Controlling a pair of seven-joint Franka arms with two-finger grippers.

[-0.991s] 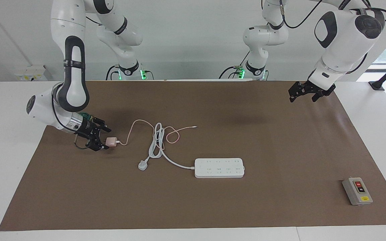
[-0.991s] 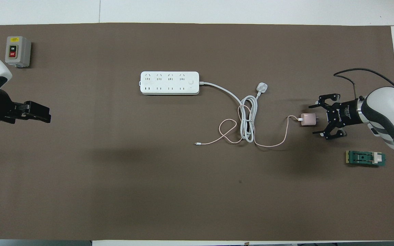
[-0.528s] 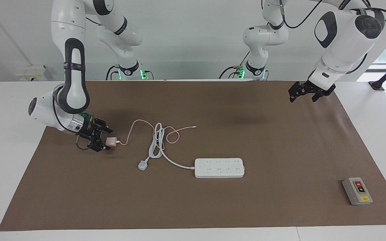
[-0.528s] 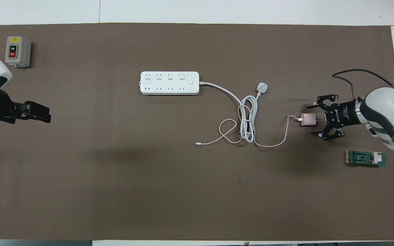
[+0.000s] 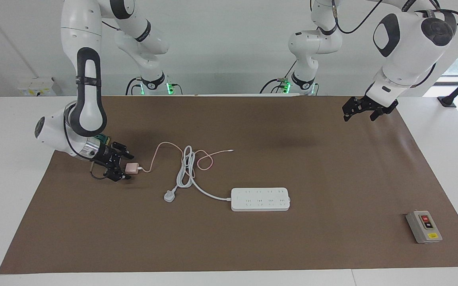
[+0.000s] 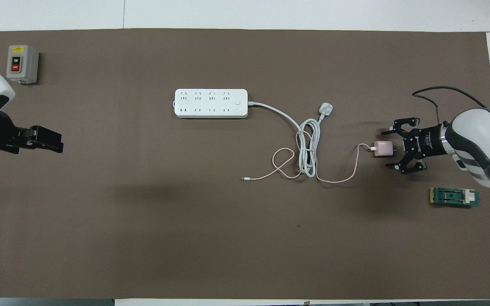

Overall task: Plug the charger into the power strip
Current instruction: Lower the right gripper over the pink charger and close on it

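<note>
The right tool (image 5: 123,167), fingers spread, brackets the charger (image 5: 132,168) lying on the counter (image 5: 332,167) toward the right arm's end; its cable, tangled with the power strip's (image 5: 261,199) cord, could drag. The left tool (image 5: 362,112) waits released

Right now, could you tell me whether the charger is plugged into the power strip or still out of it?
Out. The charger lies on the mat, apart from the power strip, whose outlets show nothing inserted.
</note>
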